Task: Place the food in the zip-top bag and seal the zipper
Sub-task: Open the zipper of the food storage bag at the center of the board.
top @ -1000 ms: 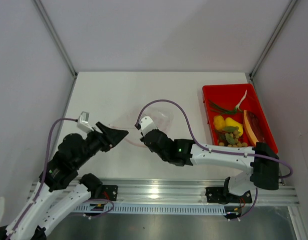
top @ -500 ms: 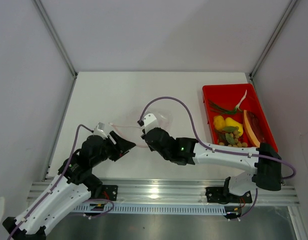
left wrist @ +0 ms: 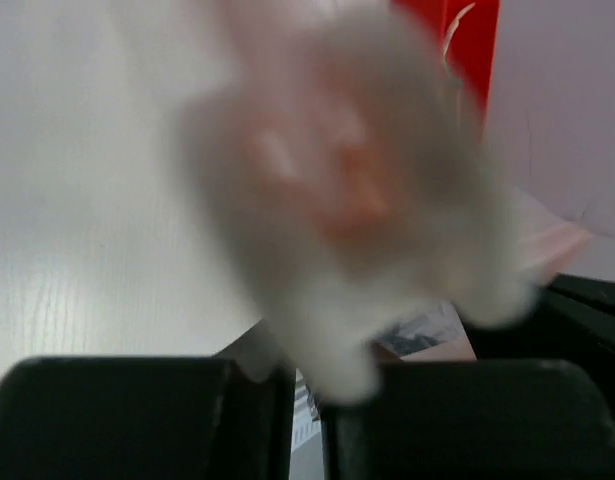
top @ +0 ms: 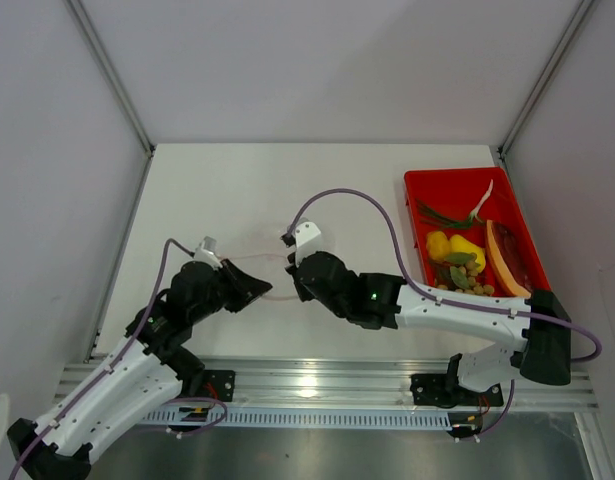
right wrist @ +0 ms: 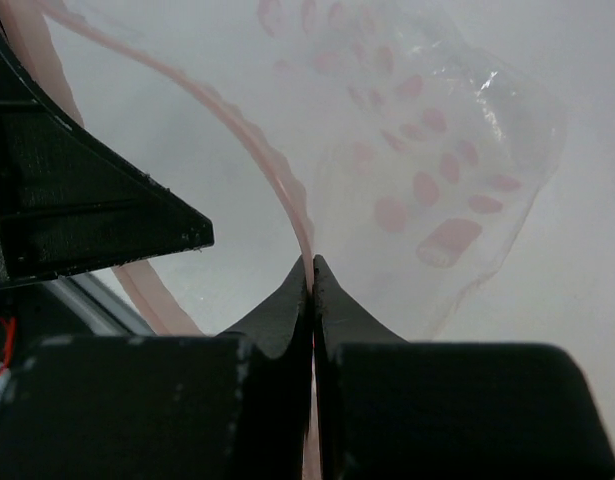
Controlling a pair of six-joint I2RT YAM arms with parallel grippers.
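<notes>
Bright, even, diffuse light, faint soft shadows, glare on the metal rail (top: 307, 384), left wrist view heavily blurred, probably the zip-top bag (left wrist: 352, 200) too close, right wrist view sharper.

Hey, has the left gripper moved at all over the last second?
Yes. The left gripper has dropped toward the metal rail at the near edge and shifted a little rightward, toward the red tray.

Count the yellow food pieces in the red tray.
2. Left yellow piece sits mid-tray in the red tray; right yellow piece adjoins it, beside the melon slice. More could hide under other food.
</notes>
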